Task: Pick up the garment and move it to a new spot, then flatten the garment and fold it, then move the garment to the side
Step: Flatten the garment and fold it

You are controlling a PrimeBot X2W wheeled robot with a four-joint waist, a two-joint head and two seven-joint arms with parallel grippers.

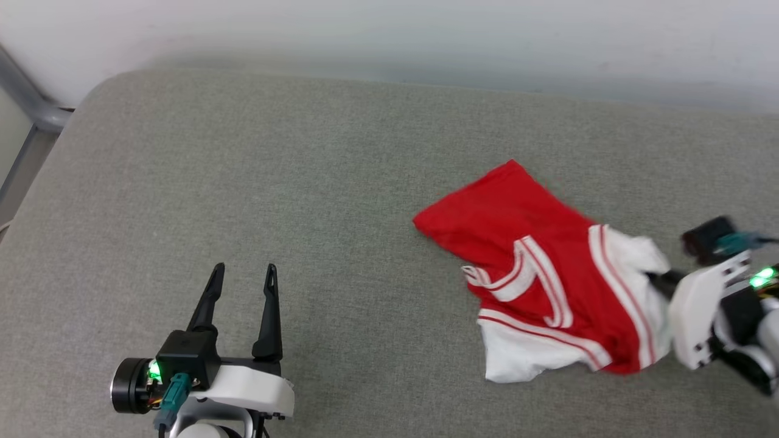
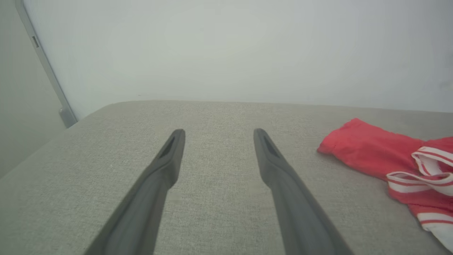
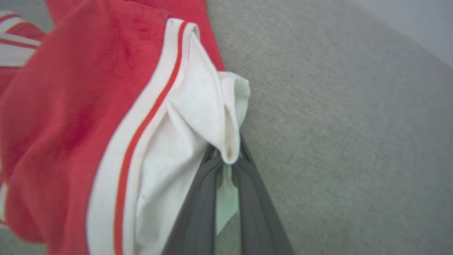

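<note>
While the left gripper [image 1: 245,267] sits at lower left with jaws spread, the right gripper [image 3: 226,156] pinches a white sleeve [image 3: 198,106] of the shirt [image 1: 548,261]. The shirt lies crumpled at right centre on the grey cushion [image 1: 304,182], red with red-white striped trim.

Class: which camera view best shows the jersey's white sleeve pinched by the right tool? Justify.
Right wrist view: the white sleeve is close, central, pinched in the shut right tool. Head view shows it small, blurred; left wrist view, red body and trim of the jersey.
</note>
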